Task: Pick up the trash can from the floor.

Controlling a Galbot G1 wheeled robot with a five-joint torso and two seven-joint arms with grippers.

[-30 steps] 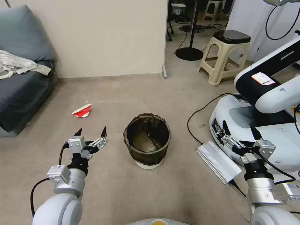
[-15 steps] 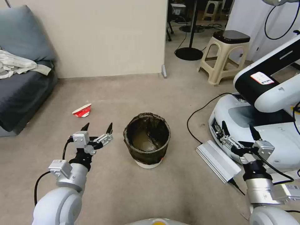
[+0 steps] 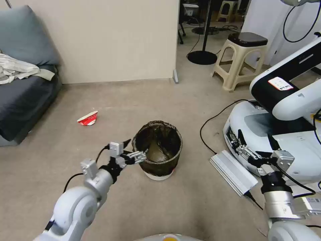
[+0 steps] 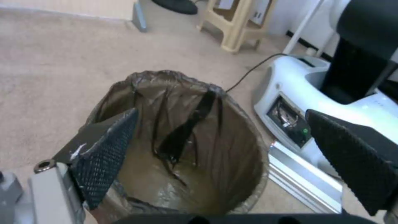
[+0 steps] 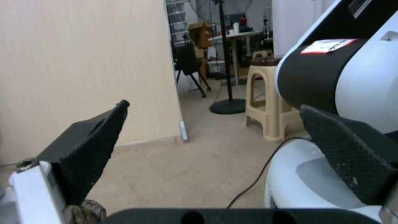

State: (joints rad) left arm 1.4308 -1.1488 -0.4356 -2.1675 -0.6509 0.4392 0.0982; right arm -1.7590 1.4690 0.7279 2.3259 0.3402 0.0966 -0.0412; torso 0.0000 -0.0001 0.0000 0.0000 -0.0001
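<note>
The left gripper (image 3: 135,149) sits just left of centre in the head view, its two dark fingers spread wide and holding nothing, their tips right at the near-left rim of the trash can (image 3: 157,150); whether they touch the bag cannot be told. In the left wrist view, the same gripper (image 4: 232,146) looks down into the trash can (image 4: 232,146), with one finger (image 4: 105,152) over the rim on one side and the other finger (image 4: 356,155) appearing past the far side of the rim, though the opening is narrower than the can's mouth. The can stands upright on the floor (image 3: 127,201) in the middle of the head view, lined with a dark bag folded over its rim, a white base showing beneath. The left arm reaches up from the lower left of the frame. The right gripper (image 3: 255,142) hangs at the lower right, well apart from the can, its fingers also spread and empty, above a ribbed silver box (image 3: 233,172) lying on the floor. A crushed red-and-white cup (image 3: 88,118) lies on the floor left of centre, apart from the can. A dark sofa (image 3: 23,97) fills the left edge, and a beige stool (image 3: 241,57) stands at the upper right.
</note>
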